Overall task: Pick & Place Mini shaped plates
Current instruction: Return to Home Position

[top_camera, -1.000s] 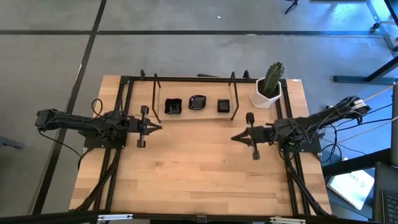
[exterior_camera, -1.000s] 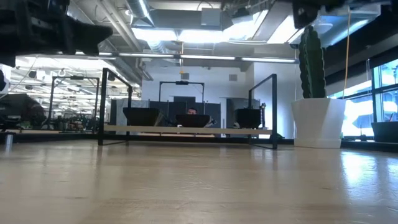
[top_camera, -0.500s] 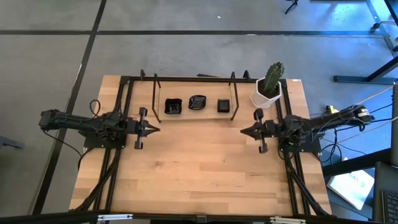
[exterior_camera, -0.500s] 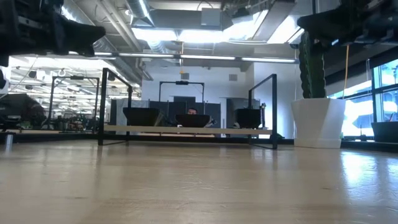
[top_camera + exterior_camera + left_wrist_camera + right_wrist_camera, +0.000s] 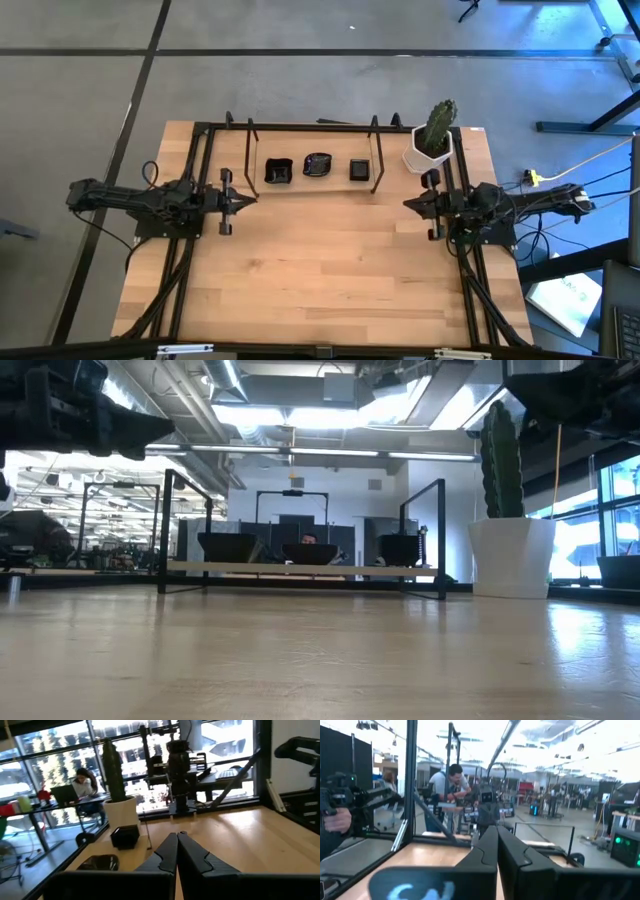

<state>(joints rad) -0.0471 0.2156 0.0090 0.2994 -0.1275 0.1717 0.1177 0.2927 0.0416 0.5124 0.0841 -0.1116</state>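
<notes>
Three mini shaped plates, glossy black, stand in a row on a low shelf (image 5: 312,185) inside a black wire rack at the table's far middle: a square one (image 5: 278,171), a rounded one (image 5: 318,164) and a small square one (image 5: 360,169). The low view shows them resting on their bases (image 5: 309,553). My left gripper (image 5: 252,201) is shut at the table's left, pointing level toward the right, with nothing in it. My right gripper (image 5: 408,203) is shut at the table's right, pointing toward the left, also with nothing in it. Both stand nearer than the shelf, clear of the plates.
A white pot with a green cactus (image 5: 430,150) stands at the far right corner, just beyond my right gripper. The rack's black uprights (image 5: 165,530) flank the shelf. Bare wood (image 5: 320,260) lies between the two arms. People (image 5: 451,785) show in the room beyond the table.
My right gripper has drawn back toward the table's right edge, from near the table's middle to beside the cactus pot, staying shut and holding nothing. The plates have not moved.
</notes>
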